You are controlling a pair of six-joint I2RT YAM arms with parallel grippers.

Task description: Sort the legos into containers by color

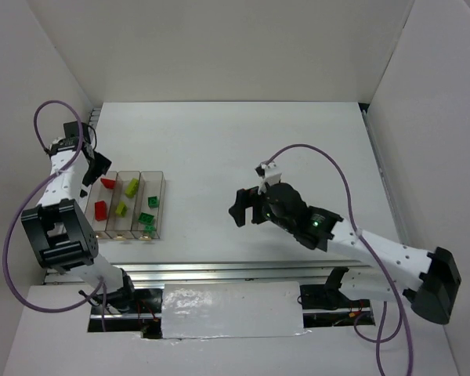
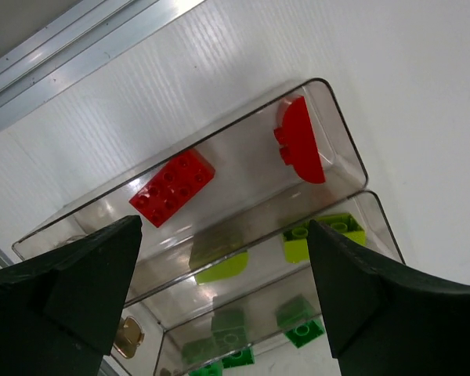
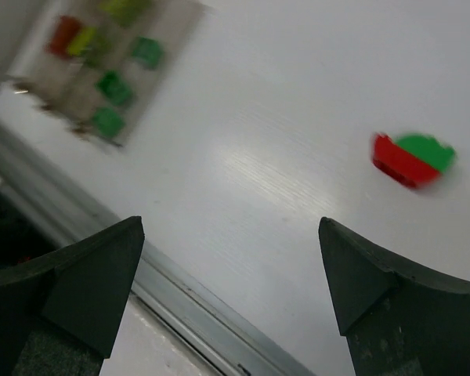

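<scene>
Three joined clear trays (image 1: 161,182) stand at the left of the table. The left tray holds two red bricks (image 1: 101,208), the middle one two yellow-green bricks (image 1: 131,186), the right one several green bricks (image 1: 146,219). My left gripper (image 1: 94,176) is open and empty, just above the left tray's far end. In the left wrist view (image 2: 223,235) a flat red brick (image 2: 172,186) and a rounded red one (image 2: 301,141) lie below it. My right gripper (image 1: 247,207) is open and empty at mid-table. A stacked red-and-green brick (image 3: 411,159) lies on the table ahead of it (image 3: 231,227); the top view hides it.
White walls enclose the table at the back and on both sides. An aluminium rail (image 1: 243,272) runs along the near edge. The trays also show blurred at the upper left of the right wrist view (image 3: 110,63). A purple cable (image 1: 329,168) loops above the right arm.
</scene>
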